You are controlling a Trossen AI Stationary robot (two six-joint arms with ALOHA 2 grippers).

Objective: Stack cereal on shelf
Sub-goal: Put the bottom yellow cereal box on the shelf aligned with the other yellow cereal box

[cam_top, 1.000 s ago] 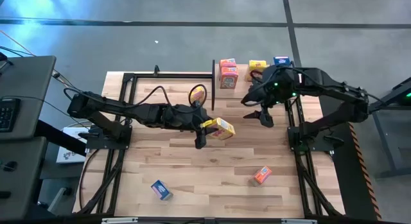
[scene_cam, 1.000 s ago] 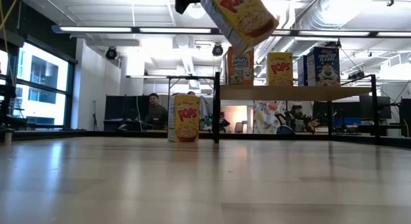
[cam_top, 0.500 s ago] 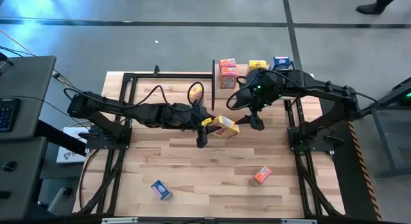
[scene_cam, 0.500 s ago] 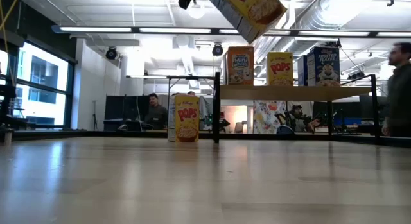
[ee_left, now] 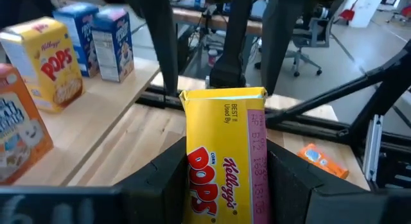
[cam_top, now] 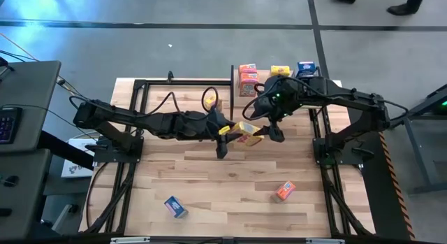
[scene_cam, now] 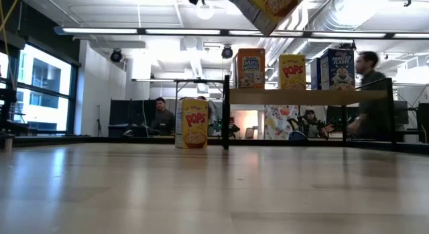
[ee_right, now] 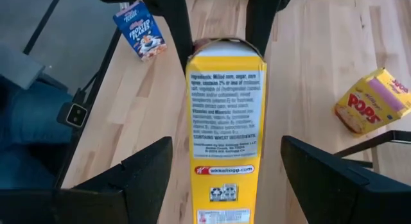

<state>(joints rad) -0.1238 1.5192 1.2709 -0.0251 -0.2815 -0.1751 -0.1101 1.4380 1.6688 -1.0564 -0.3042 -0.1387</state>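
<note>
Yellow cereal box (cam_top: 244,132) clamped in left gripper (cam_top: 225,132), held above mid-table; right gripper (cam_top: 264,129) straddles its other end, fingers spread, not touching. Farther back, shelf (scene_cam: 305,97) carries orange, yellow, blue boxes.

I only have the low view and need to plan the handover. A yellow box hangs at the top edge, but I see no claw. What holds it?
Observer: The left claw is shut on that yellow box.
Operator: And the right claw?
Observer: The right claw is open and straddles the box's other end. I can't tell if it touches.
Operator: Any boxes I can't see?
Observer: A blue box and an orange box lie on the table, towards its front edge.
</note>
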